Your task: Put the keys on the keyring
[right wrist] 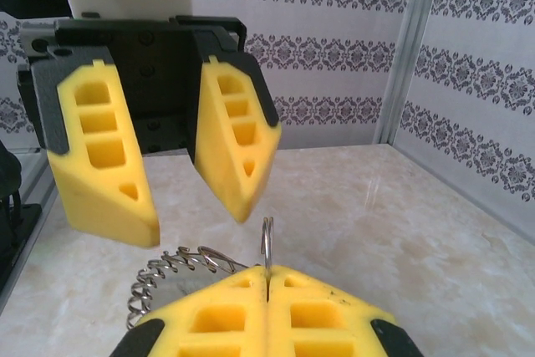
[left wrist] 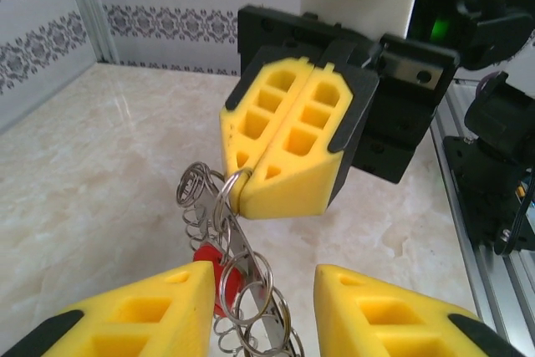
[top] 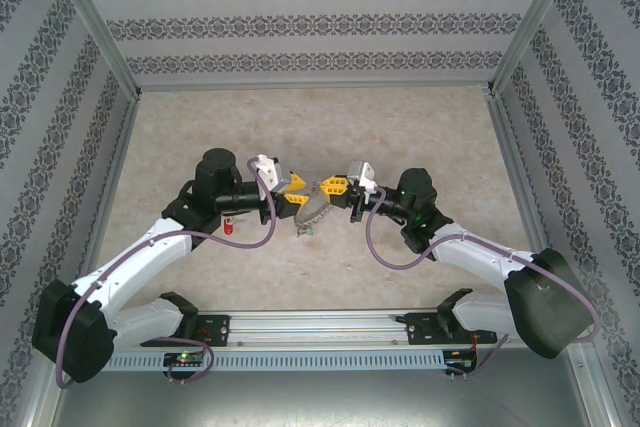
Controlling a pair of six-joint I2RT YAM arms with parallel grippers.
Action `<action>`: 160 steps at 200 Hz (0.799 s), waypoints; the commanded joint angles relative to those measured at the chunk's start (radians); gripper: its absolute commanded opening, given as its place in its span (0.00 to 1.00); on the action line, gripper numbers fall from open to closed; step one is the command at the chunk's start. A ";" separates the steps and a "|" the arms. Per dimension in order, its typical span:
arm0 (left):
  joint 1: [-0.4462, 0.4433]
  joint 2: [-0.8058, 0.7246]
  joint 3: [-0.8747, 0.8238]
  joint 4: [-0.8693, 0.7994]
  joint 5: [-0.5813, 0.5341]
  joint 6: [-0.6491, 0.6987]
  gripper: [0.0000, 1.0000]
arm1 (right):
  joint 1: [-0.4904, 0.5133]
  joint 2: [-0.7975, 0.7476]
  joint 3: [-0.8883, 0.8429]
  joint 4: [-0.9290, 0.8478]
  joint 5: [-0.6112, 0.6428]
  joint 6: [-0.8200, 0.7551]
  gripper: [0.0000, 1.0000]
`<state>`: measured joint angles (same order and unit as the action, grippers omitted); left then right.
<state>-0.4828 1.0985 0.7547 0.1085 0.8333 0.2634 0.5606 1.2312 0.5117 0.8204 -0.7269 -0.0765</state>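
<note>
Well, the right gripper [left wrist: 251, 200] was shut tight on the ring [left wrist: 242, 273], pinching one thin bit of its wire up in the air over the middle of the table [top: 420, 127]. The rest of the ring hung down loose from that pinch, between the spread fingers of the left gripper [left wrist: 263, 294], which was open and held nothing. One red key [left wrist: 209, 265] showed just beside the ring and the left finger; I could not tell if it was on the ring or not. A second red key [top: 229, 228] lay flat on the table, near and to the left, close to the left arm. The ring looked light, hard and bumpy, and it would likely swing and twist if bumped, so a firm pinch on the wire seemed best. The keys looked tiny, light and slippery, and the red head seemed the best part to grab, since the blade was so thin. The two grippers were almost nose to nose, so there was little room between them. Far, left and right, the table had lots of open room before the walls [top: 90, 147], and the rail [top: 330, 322] ran along the near edge.
</note>
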 commanded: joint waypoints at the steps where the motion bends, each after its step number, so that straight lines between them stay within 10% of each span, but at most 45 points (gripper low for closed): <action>1: 0.009 -0.026 -0.005 0.084 -0.008 -0.052 0.40 | 0.002 -0.020 0.004 0.077 -0.056 0.006 0.00; 160: 0.012 0.106 0.062 -0.004 0.057 0.007 0.42 | -0.001 -0.027 0.119 -0.271 -0.142 -0.111 0.00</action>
<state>-0.4824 1.1881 0.7937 0.1116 0.8516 0.2527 0.5606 1.2339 0.5930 0.6132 -0.8207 -0.1387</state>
